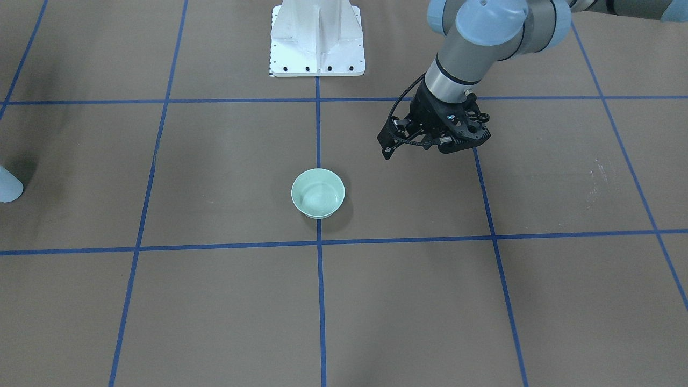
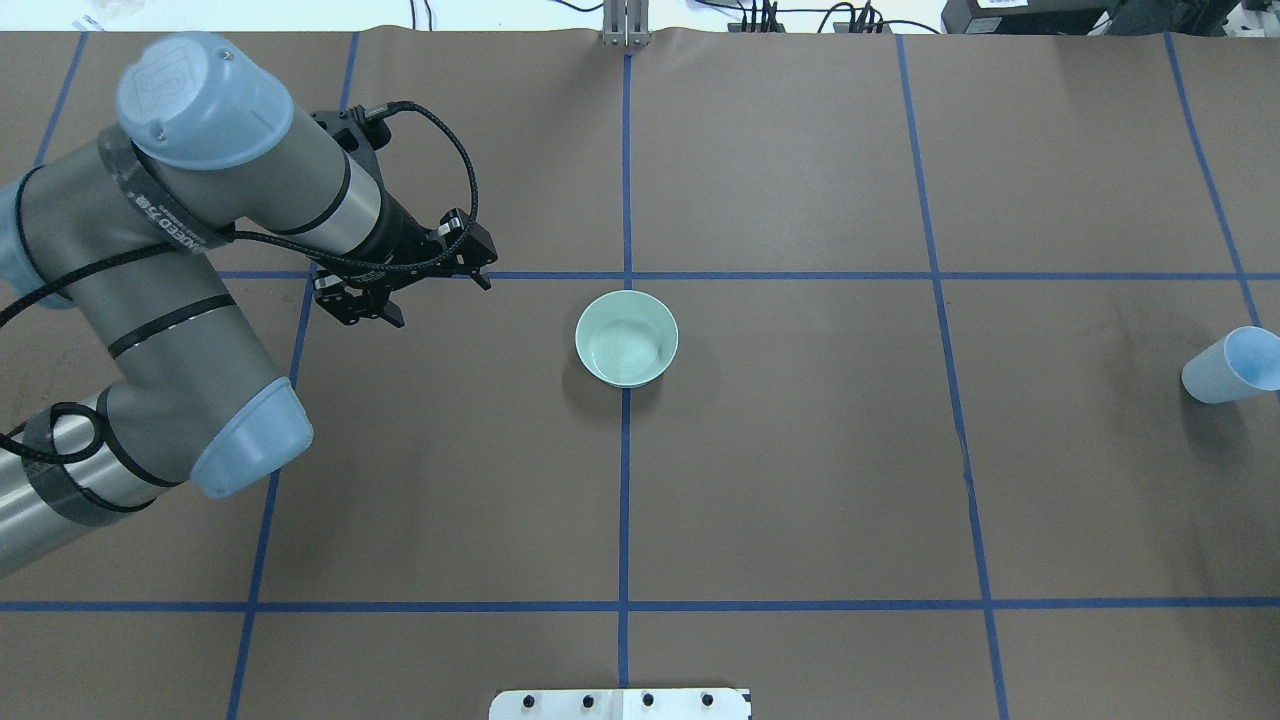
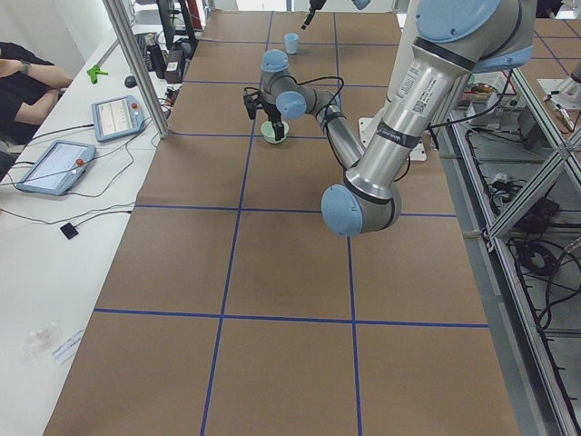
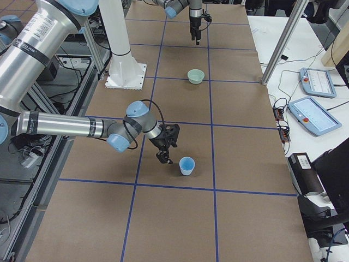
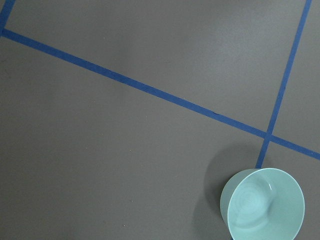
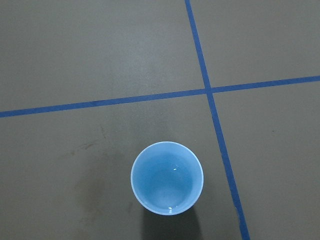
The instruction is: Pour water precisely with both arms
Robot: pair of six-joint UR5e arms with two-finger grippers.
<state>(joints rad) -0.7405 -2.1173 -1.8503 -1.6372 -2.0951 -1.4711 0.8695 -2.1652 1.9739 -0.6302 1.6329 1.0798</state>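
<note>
1. The left gripper [image 1: 435,141], a black two-finger unit on the grey tubular left arm [image 2: 200,210], is hovering above the brown paper-covered table [image 2: 800,480]. It is pointing downward, off to one side of the bowl. Its fingers are looking spread apart, and it is carrying nothing.
2. The pale green round bowl [image 2: 627,338] is sitting upright at mid-table on a blue tape line [image 2: 626,500], out in front of the white metal pedestal [image 1: 317,40]. Its inside is looking dry.
3. The pale blue plastic cup [image 6: 167,177] is standing upright toward the robot's right end of the table, well apart from the bowl. It is holding clear water [image 6: 165,192], which is showing small glints.
4. The right gripper [image 4: 165,148] is hovering higher than the cup and off to its side without touching it. Both side views are showing it, and its fingers are wide apart.
5. Progress, as judged from here: pouring is not yet starting. All the water is sitting in the cup and none is appearing in the bowl. Grasping the cup, carrying it across to the bowl and tilting it carefully are all waiting to be done. The left gripper is probably there to steady the bowl.
</note>
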